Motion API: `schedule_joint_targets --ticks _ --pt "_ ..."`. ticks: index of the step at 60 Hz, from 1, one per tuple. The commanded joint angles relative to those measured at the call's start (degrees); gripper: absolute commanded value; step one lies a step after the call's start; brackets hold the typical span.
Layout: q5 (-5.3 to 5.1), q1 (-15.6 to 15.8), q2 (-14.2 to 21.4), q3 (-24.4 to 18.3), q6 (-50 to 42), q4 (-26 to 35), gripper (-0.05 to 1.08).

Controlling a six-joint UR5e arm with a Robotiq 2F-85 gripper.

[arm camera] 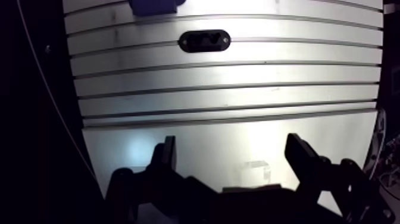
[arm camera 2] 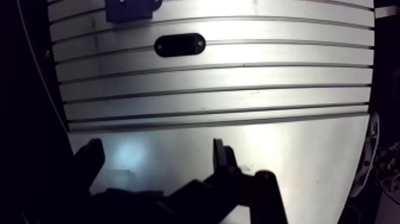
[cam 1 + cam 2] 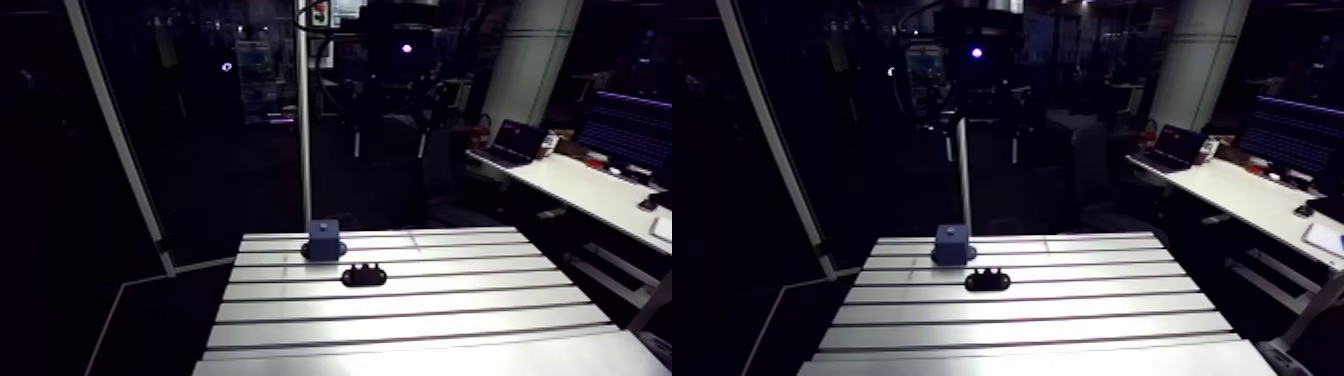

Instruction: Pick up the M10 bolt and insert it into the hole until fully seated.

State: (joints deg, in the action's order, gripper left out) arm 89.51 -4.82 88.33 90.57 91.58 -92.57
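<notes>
In the arm view the block, blue and box-shaped, stands on a darker foot at the far edge of the table. Just to its right and a little nearer lies the holder, a black oval piece set apart from the block, with small dark studs standing up from its top. They are too small to tell whether one of them is the M10 bolt. No bolt lies loose on the table. In the wrist view the gripper hangs above the bare near part of the table, well apart from both pieces. It is aimed down and forward across the slots. Its two dark fingers stand wide apart with only bright metal between them, and they grasp nothing. The holder lies well ahead of the gripper, roughly in line with the gap between the fingers. The block sits just beyond the holder, off toward the left finger's side.
</notes>
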Motion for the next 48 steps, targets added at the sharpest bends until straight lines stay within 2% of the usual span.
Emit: schedule_joint_targets --ticks 1,13,25,48 --pt "-1.22 -0.1 -2.09 -5.88 -0.03 4.93 0.01" --pt "-0.62 -0.1 -3.43 -10.95 0.04 8.22 0.01" --pt "-0.01 -0.1 -3.56 -10.21 -0.03 8.15 0.01" --pt "0.1 -0.1 -3.39 -10.21 0.05 8.15 0.01"
